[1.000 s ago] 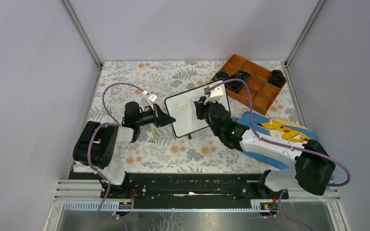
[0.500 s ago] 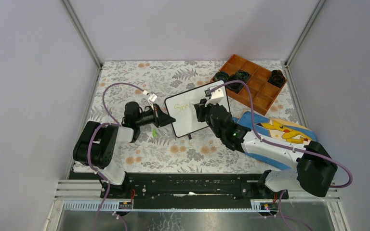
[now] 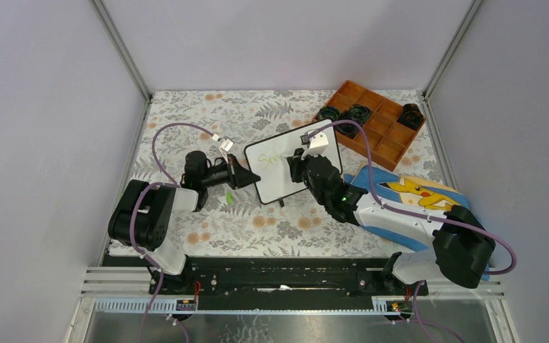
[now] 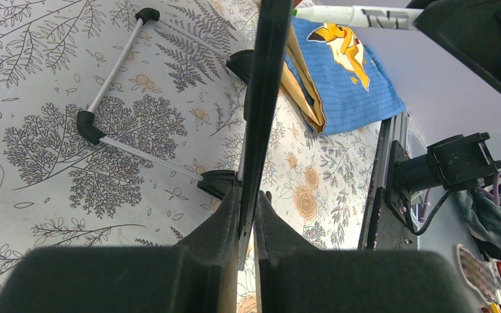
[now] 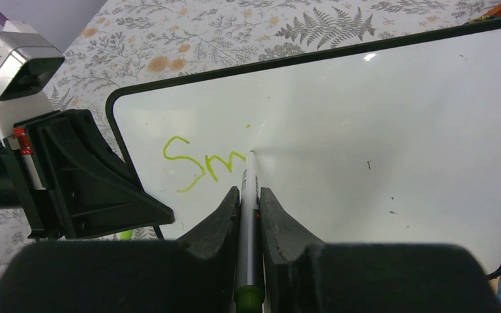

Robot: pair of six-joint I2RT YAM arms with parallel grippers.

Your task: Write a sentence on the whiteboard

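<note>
The whiteboard [image 3: 275, 184] stands tilted on its feet in the middle of the table. My left gripper [image 3: 255, 179] is shut on its left edge, and in the left wrist view the thin black frame [image 4: 261, 98] runs between the jaws of that gripper [image 4: 248, 203]. My right gripper [image 5: 250, 193] is shut on a grey marker [image 5: 248, 186] with a green end. The marker's tip touches the board [image 5: 391, 124] just right of the green letters "Sm" [image 5: 199, 163], the start of the sentence. From above, the right gripper [image 3: 297, 166] covers the board's centre.
An orange compartment tray [image 3: 382, 136] holding black parts sits at the back right. A blue Pikachu cloth [image 3: 418, 191] lies under the right arm. A small green cap [image 3: 229, 196] lies by the left gripper. The board's wire stand [image 4: 114, 85] rests on the floral tablecloth.
My right arm has shifted slightly down over the board with the marker. The left gripper and the board have stayed where they were.
</note>
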